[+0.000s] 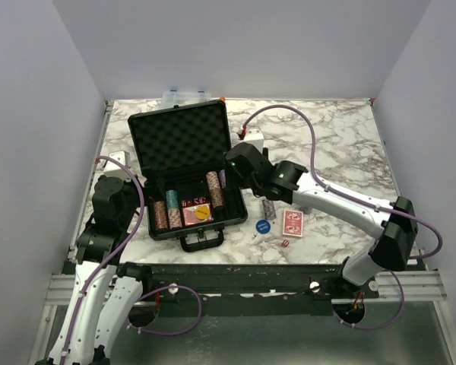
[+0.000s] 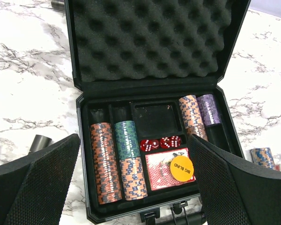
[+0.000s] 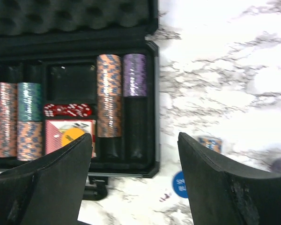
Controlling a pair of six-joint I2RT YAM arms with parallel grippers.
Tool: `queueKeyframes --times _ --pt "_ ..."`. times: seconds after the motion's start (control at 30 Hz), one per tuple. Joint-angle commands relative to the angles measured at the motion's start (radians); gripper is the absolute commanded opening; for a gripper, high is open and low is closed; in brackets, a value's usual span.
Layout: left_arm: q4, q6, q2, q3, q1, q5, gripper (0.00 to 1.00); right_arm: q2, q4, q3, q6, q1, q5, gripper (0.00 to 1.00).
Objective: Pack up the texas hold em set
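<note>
Both open and empty, the left pincer and right pincer are hovering at the case on the counter's 9 o'clock side, the right one possibly risking scattering the purple chips if swinging low toward the deck at the case's 4 o'clock.

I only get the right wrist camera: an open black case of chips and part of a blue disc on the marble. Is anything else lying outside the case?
Observer: Yes. A red-backed card deck lies on the table just right of the blue button, outside what you see.
Operator: What's the yellow disc in the case?
Observer: The left wrist view shows its print: BIG BLIND. It rests on the cards inside the case.
Operator: Where's the other arm?
Observer: The left gripper is open and empty, at the case's left side.
</note>
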State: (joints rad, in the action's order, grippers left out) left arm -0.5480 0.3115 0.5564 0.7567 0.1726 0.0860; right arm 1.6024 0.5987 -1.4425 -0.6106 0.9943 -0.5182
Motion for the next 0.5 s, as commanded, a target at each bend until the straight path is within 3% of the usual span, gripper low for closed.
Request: queueKeyframes --times 0.0,0.23,0.47 --pt "0.0 0.013 -0.018 -0.002 0.007 -0.034 0.97 -0.078 0.065 0.087 0.056 -0.037 -0.064 0.77" --pt "-0.006 0.035 -0.048 -0.014 0.007 0.091 0.98 -0.155 0.018 0.205 0.072 -0.181 0.101 0.77" --pt "-0.001 0.056 -0.041 -0.001 0.008 -0.005 0.98 -0.094 -0.057 0.298 0.087 -0.315 0.326 0.76"
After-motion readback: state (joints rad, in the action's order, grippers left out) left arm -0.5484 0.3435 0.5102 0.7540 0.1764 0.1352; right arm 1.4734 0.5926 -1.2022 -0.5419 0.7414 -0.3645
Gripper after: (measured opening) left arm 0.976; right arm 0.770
